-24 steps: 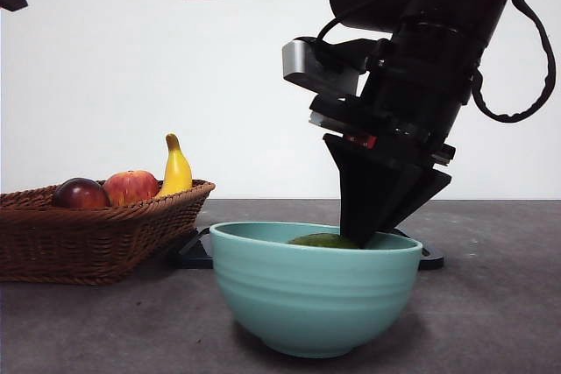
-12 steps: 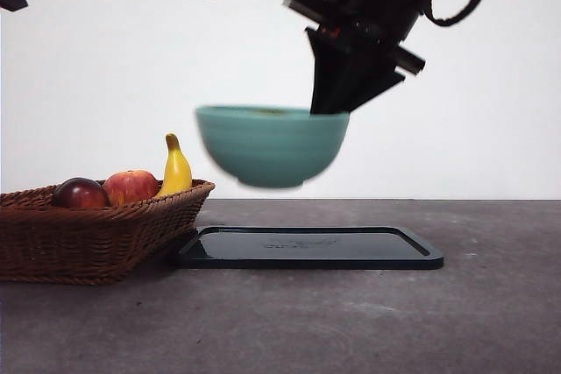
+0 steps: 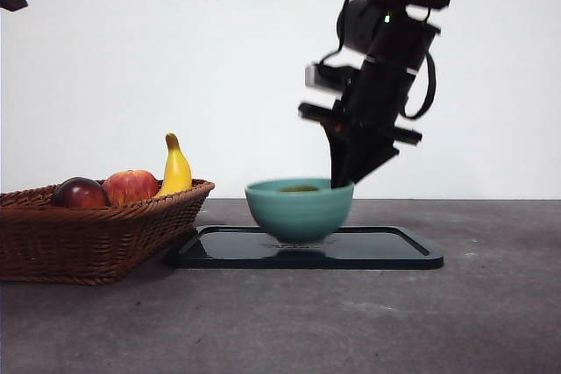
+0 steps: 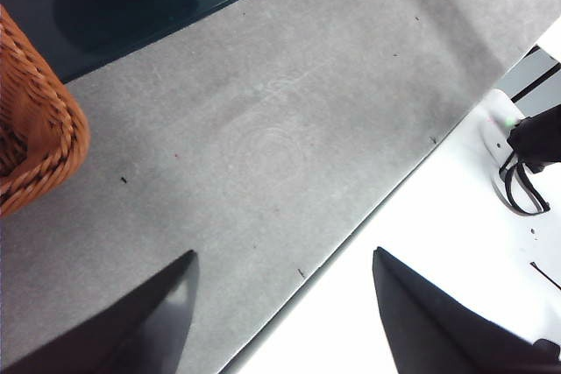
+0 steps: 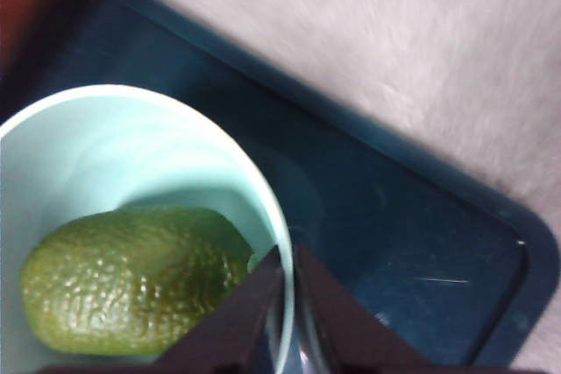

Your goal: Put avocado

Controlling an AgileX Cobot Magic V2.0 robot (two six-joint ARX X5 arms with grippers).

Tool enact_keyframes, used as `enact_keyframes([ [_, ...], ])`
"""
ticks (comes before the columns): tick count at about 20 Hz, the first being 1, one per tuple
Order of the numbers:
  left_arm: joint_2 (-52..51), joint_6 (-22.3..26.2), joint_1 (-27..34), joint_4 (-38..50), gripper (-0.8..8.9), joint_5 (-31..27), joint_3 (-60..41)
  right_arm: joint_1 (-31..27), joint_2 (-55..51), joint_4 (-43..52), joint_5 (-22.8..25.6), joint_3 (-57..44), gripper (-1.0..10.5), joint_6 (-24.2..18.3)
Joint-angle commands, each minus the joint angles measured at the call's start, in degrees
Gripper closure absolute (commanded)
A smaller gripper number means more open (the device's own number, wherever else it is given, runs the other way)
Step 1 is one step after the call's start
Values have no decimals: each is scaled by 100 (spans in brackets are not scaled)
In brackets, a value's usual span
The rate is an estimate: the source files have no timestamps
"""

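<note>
Inside the pale teal bowl [image 5: 131,172], toward its wall: the avocado [image 5: 131,282], lying on its side, green and bumpy, only its top showing above the rim in the front view [image 3: 300,188]. Bowl [image 3: 299,208] down over the dark tray [image 3: 386,250], near its middle; whether resting on it or just above, impossible to tell. Right hand [image 5: 287,304] pinched on the bowl's rim, one jaw inside and one outside, almost fully closed with only the thin wall between; seen from the front [image 3: 344,177] as reaching down from upper right to the bowl's right edge. Tray flat on the grey surface [image 3: 438,313]. Beside the tray's left end, a wicker basket [image 3: 96,238] with a dark red-purple fruit [image 3: 81,193], a red-yellow apple [image 3: 131,187] and a banana [image 3: 176,167] standing up. Left hand [image 4: 280,304] well apart from all this, over the surface's edge, jaws spread wide, holding nothing.
</note>
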Motion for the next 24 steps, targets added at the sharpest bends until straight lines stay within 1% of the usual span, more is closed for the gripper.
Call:
enact_keyframes([
  [1, 28, 87, -33, 17, 502, 11, 44, 13, 225, 81, -37, 164, 937, 20],
  [5, 28, 87, -33, 17, 502, 11, 44, 24, 273, 55, -35, 164, 935, 22],
  [6, 28, 90, -33, 20, 502, 11, 44, 26, 271, 28, -20, 168, 912, 46],
  [8, 28, 87, -33, 17, 502, 11, 44, 24, 247, -83, -11, 201, 758, 109],
  [9, 28, 90, -33, 17, 502, 11, 44, 20, 195, -164, -11, 240, 720, 111],
  [11, 28, 90, -33, 20, 502, 11, 44, 20, -31, -308, 24, 310, 719, 109],
  [14, 28, 90, -33, 24, 502, 11, 44, 22, -697, -507, 125, 326, 719, 190],
  [17, 28, 111, -33, 26, 502, 11, 44, 153, -1631, -1097, 118, 323, 719, 173],
  [21, 28, 111, -33, 26, 502, 11, 44, 553, -2796, -1912, 162, 304, 719, 170],
  [24, 28, 111, -33, 28, 502, 11, 44, 876, -3530, -2208, 476, 35, 719, 173],
])
